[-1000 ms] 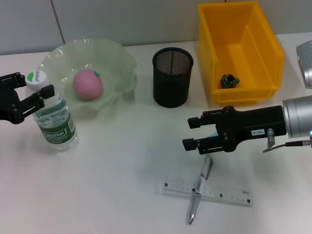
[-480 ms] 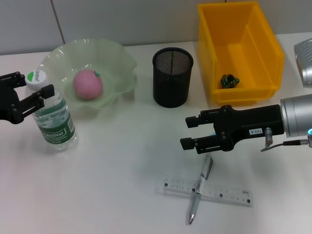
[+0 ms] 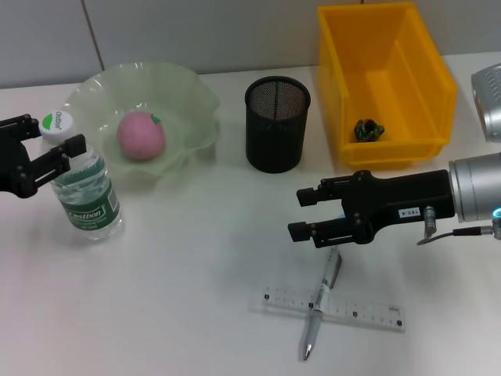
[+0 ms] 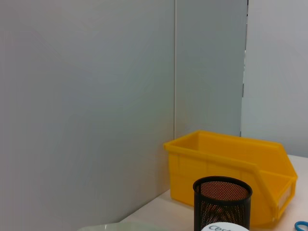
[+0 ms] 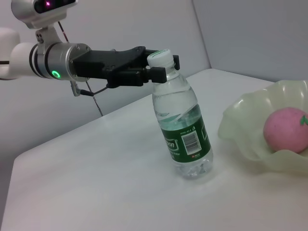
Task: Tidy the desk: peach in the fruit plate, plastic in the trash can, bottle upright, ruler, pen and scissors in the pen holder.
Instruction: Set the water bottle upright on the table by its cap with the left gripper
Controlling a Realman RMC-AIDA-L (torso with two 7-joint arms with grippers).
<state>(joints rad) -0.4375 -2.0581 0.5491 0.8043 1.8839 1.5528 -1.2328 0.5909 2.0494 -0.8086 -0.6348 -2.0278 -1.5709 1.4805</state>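
The water bottle (image 3: 82,184) stands upright on the table's left; my left gripper (image 3: 55,135) is closed around its neck under the white cap, as the right wrist view shows (image 5: 161,67). The peach (image 3: 141,135) lies in the green fruit plate (image 3: 192,98). My right gripper (image 3: 304,213) is open and empty, hovering just above the upper end of the pen (image 3: 321,301), which lies across the clear ruler (image 3: 368,312). A bit of blue (image 3: 342,214), likely the scissors, shows under the right gripper. The black mesh pen holder (image 3: 277,124) is empty.
A yellow bin (image 3: 415,47) at the back right holds crumpled green plastic (image 3: 368,129). The bin (image 4: 231,168) and pen holder (image 4: 222,202) also show in the left wrist view. A wall runs behind the table.
My right gripper has stayed still above the pen. My left gripper and the bottle's top have stayed in place.
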